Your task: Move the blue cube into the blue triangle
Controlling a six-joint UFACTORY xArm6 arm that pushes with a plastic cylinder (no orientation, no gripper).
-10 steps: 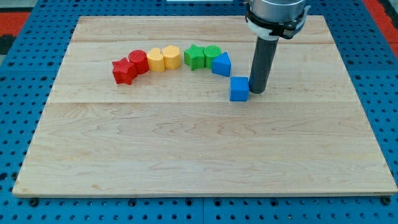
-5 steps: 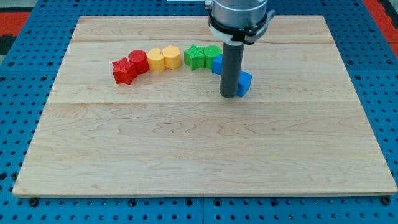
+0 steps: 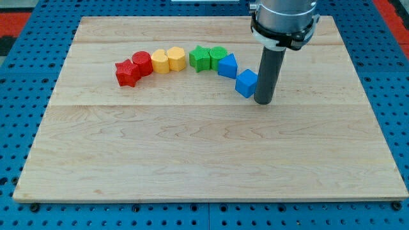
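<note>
step: nudge blue cube (image 3: pixel 246 83) up-left into blue triangle (image 3: pixel 227 66) | cube: upper middle, just beside triangle | my tip (image 3: pixel 264 101): touching cube's lower-right side | jaws: none, bare rod | advice: push short, slow, centred, or cube may spin off

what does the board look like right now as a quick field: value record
tip: my tip sits at the view's right of the blue cube, right against it as far as I can tell
blue triangle: blue triangle lies up-left of the cube, narrow gap
green blocks: two green blocks left of the triangle
yellow blocks: two yellow blocks
red blocks: two red blocks at the row's left end
surface: wooden board
</note>
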